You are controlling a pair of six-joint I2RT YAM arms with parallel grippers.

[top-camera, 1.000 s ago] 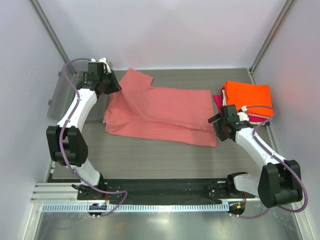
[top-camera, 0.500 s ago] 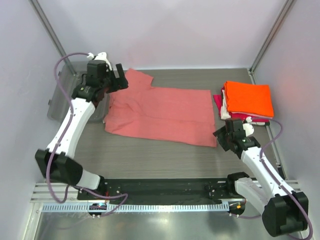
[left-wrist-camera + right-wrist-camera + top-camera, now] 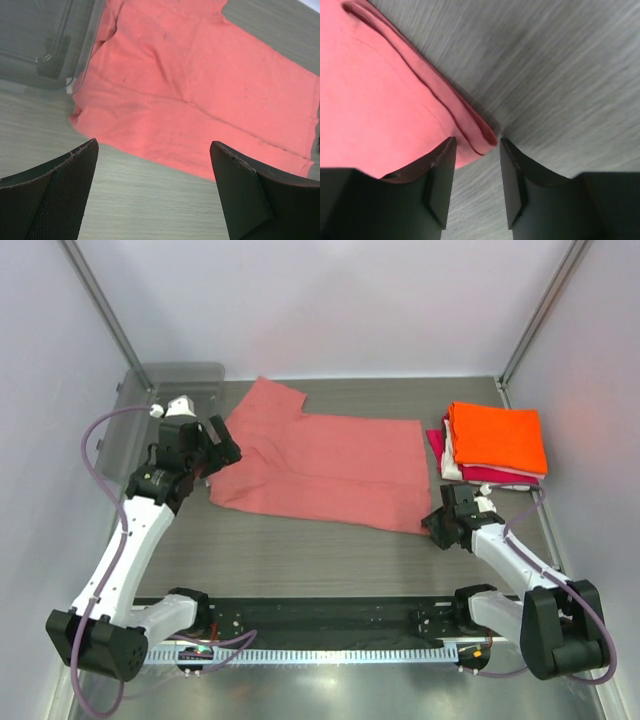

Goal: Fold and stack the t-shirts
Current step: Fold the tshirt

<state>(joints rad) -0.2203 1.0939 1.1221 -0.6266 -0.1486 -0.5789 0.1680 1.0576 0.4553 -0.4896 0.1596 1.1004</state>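
Mid-table [image 3: 300, 550], the pink shirt [image 3: 320, 465] lies flat, folded over once. It runs from the far-left area toward the near right, with a sleeve poking out at its far-left end. Its left edge is just beside the grey tray [image 3: 135, 410] in the far-left corner.

Left gripper [image 3: 154, 145] is above the shirt's left edge, jaws wide, holding nothing.

Right gripper [image 3: 477, 145] is low at the shirt's near-right corner, jaws narrow. The doubled hem corner sits at the gap between the fingers [image 3: 442, 175], with no pinch visible and table showing through the gap.

At the right edge toward the far side there's a folded stack: orange shirt [image 3: 497, 437] on top, white shirt [image 3: 449, 462] and magenta shirt [image 3: 495, 476] peeking out under it.
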